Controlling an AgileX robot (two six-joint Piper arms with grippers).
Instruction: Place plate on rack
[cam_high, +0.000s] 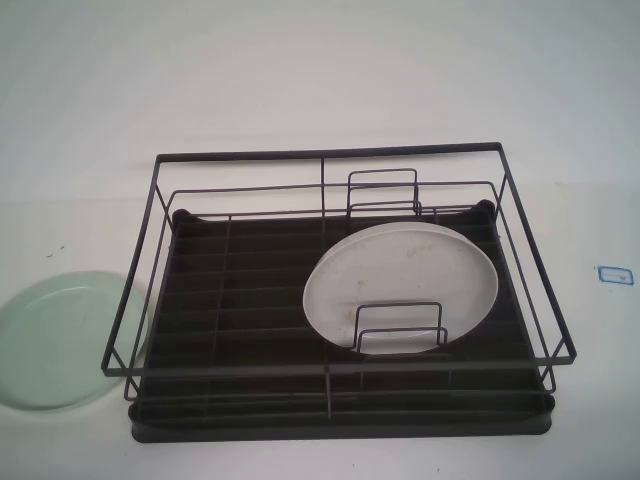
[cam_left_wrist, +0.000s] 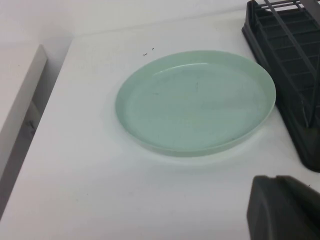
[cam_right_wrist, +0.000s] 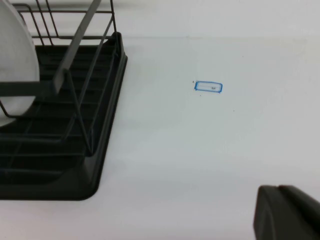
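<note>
While the plate lies flat on the table just left of the rack, our left gripper hovers near it and our right gripper right of the rack; both are shut and empty. We judge the flat, thin rim may slip, or strike the white plate.

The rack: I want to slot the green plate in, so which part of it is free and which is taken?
The rack's left half, from the centre wire to the plate's side, is bare ribbed tray. The right half is crowded by the white plate leaning between wire loops. Left gripper and right gripper sit off the rack.
</note>
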